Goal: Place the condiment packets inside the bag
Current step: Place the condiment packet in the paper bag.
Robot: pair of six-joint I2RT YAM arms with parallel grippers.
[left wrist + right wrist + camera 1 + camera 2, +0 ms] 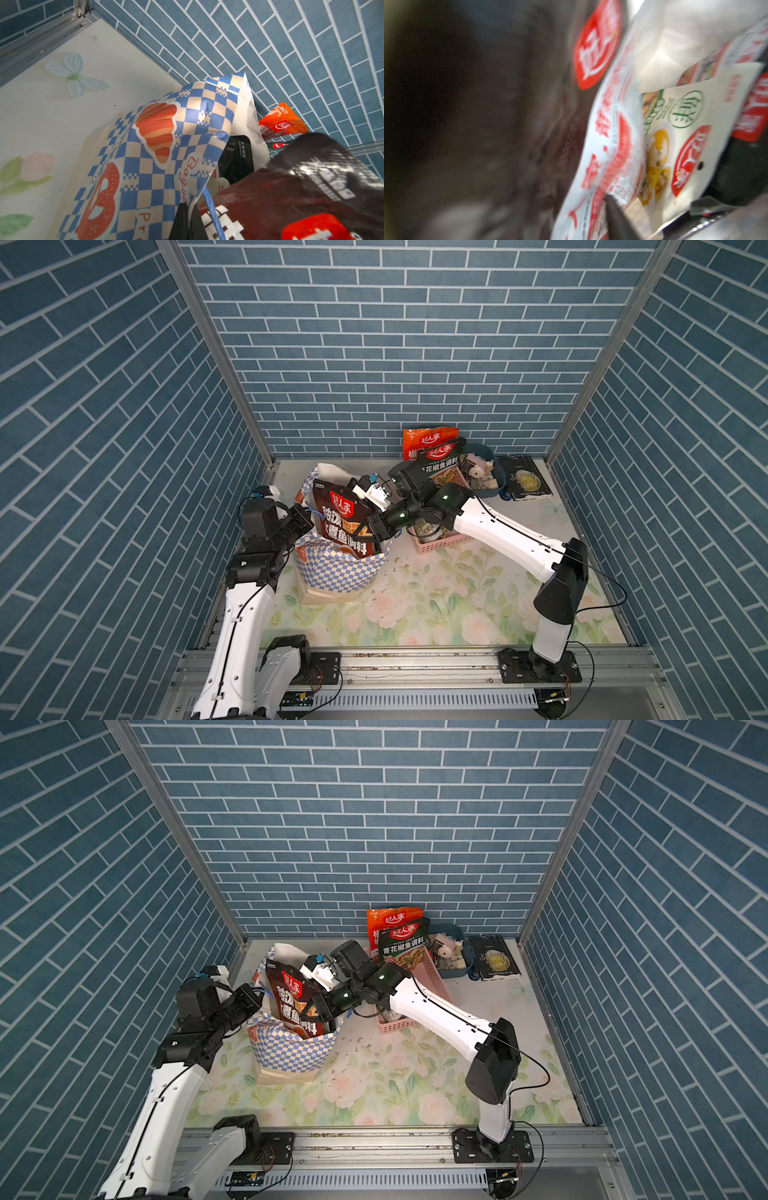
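One bag (340,572) stands mouth up, nearer the left arm. One pink basket (436,546) sits just beside it, under the right arm. I count two condiment packets upright in the basket: an orange-red packet (428,437) and a green packet (442,466). A dark packet (337,522) stands long axis upright, half down in the bag. The left gripper (305,517) is clenched on the bag's rim. The right gripper (370,535) is against the dark packet's basket side, but I cannot tell if it grips.

Right gripper (372,536) tips in plain view at the dark packet, right wrist view blurred, orange packet (430,436) beyond the bag half hidden
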